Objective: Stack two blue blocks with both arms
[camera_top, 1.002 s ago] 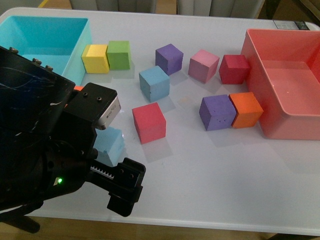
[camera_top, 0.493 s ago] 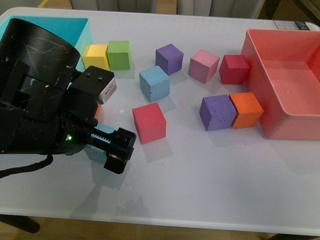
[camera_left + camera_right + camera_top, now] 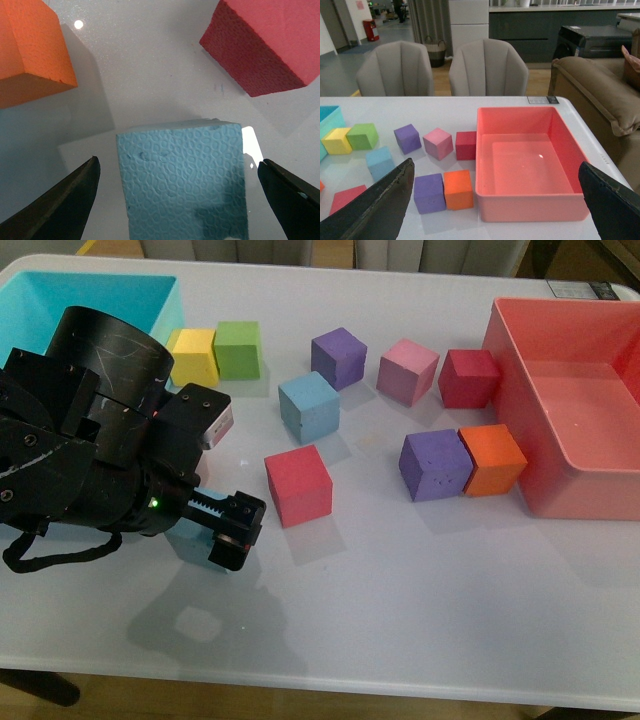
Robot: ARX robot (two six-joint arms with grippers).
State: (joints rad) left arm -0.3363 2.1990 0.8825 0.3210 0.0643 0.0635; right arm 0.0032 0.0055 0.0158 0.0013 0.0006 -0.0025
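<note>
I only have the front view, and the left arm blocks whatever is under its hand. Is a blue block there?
Observer: Yes. The left wrist view shows a light blue block on the table, between the open fingers of the left hand, with a gap on each side.
Operator: Anything else hidden under that arm?
Observer: An orange block sits close to that blue block, apart from it.
Operator: And the right arm? It's not in my view.
Observer: The right hand is open and empty, up above the table, looking over the pink bin.
</note>
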